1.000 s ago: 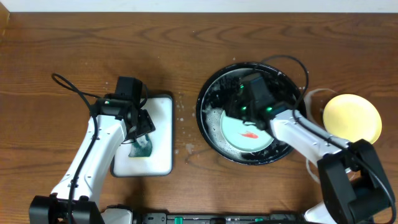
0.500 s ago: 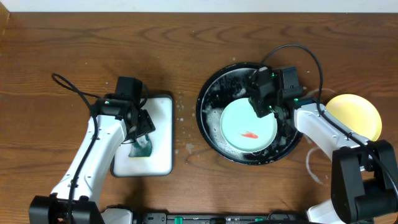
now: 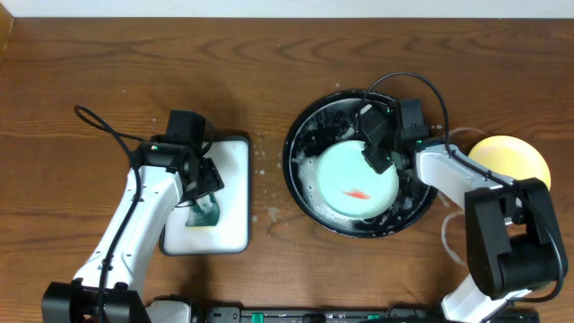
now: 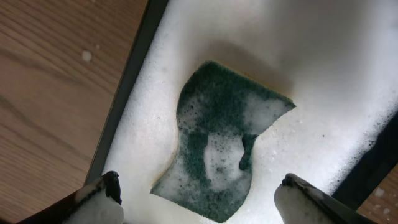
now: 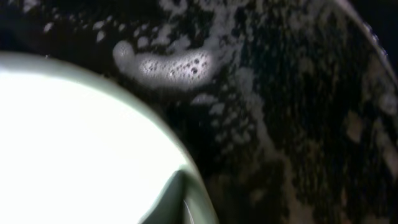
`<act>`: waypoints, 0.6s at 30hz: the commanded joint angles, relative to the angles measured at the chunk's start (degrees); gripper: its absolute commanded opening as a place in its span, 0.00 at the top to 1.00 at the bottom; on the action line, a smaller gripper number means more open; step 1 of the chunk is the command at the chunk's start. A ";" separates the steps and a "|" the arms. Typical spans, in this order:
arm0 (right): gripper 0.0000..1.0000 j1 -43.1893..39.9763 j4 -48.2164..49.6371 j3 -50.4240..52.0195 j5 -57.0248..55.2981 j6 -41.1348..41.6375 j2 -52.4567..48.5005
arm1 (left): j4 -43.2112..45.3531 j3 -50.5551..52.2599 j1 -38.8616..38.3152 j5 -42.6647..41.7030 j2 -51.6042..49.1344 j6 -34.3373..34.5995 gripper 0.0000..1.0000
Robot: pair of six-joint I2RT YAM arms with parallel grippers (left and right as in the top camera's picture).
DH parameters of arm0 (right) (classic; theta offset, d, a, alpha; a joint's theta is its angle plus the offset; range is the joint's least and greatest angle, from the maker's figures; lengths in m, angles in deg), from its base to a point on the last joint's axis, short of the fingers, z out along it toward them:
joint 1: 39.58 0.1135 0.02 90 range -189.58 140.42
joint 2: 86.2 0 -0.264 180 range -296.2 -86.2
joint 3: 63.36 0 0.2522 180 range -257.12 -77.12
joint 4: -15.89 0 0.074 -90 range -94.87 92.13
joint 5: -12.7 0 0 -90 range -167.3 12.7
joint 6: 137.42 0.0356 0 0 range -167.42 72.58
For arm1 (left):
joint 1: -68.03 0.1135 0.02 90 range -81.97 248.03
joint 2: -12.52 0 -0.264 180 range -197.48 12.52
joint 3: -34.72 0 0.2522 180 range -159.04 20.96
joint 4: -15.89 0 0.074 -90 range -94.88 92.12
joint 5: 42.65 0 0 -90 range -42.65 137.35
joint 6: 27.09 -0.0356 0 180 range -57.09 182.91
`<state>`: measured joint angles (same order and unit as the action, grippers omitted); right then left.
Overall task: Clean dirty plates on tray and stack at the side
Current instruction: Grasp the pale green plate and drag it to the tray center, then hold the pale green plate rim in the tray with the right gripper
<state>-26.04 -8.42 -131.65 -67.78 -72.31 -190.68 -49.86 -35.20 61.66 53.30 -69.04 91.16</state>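
Overhead: right fingers (image 3: 378,160) pinch the soapy plate (image 3: 345,179) rim, which may slip into the tray (image 3: 305,135); left fingers (image 4: 102,196) gape over sponge (image 4: 217,149).

Overhead: right fingers (image 3: 377,157) cover the mint plate's (image 3: 352,184) upper-right rim; gripping or not, unreadable. Right arm (image 3: 448,175) hides the tray's (image 3: 299,144) right wall and the yellow plate's (image 3: 513,169) left edge. Left arm (image 3: 143,202) covers the sponge's (image 3: 207,213) upper part.
Right wrist: mint plate blown out white, cut off left and bottom; dark sliver at its rim, unclear.
Left wrist: left fingers (image 4: 102,196) cut off by bottom edge.
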 commanded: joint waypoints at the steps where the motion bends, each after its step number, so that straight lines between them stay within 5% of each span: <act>1: 0.99 -0.02 -0.04 -0.15 -4.33 6.67 -1.46 | 0.04 0.17 0.31 0.09 0.11 -0.37 0.17; 6: 0.99 -1.14 -4.48 -0.15 -7.96 25.24 -1.05 | 0.02 0.17 0.31 0.09 0.11 -0.37 0.17; 18: 0.99 -1.07 -25.94 -0.15 -7.98 39.54 -1.05 | 0.04 0.17 0.31 0.09 0.11 -0.37 0.17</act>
<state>-26.28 -28.87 -135.43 -72.15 -36.57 -189.15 -49.86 -35.20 61.66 53.30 -69.04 91.16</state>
